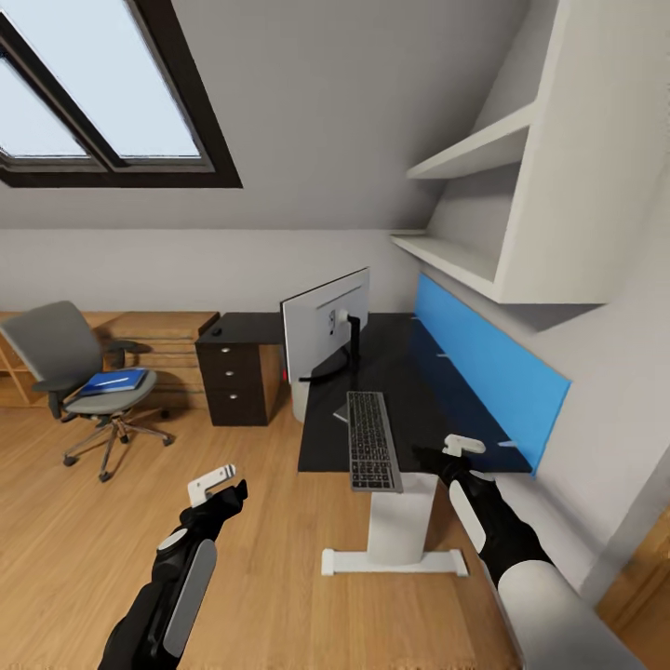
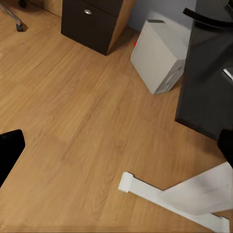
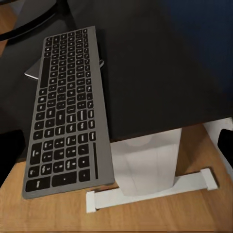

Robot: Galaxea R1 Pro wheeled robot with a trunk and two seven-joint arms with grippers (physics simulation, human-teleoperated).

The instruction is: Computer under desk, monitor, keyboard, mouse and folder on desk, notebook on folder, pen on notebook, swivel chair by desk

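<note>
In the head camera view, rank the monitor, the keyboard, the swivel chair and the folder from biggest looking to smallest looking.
1. The swivel chair spreads widest.
2. The monitor, close behind the chair; it stands nearer the camera, so this order is unsure.
3. The keyboard.
4. The folder, lying on the chair seat, looks clearly smallest.

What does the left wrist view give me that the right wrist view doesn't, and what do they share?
Left wrist alone: the computer standing on the floor beside the desk, and the drawer unit with a round silver knob. Right wrist alone: the keyboard, its near end overhanging the desk's edge. Both: the black desktop, the white leg with its foot, and wood floor.
</note>
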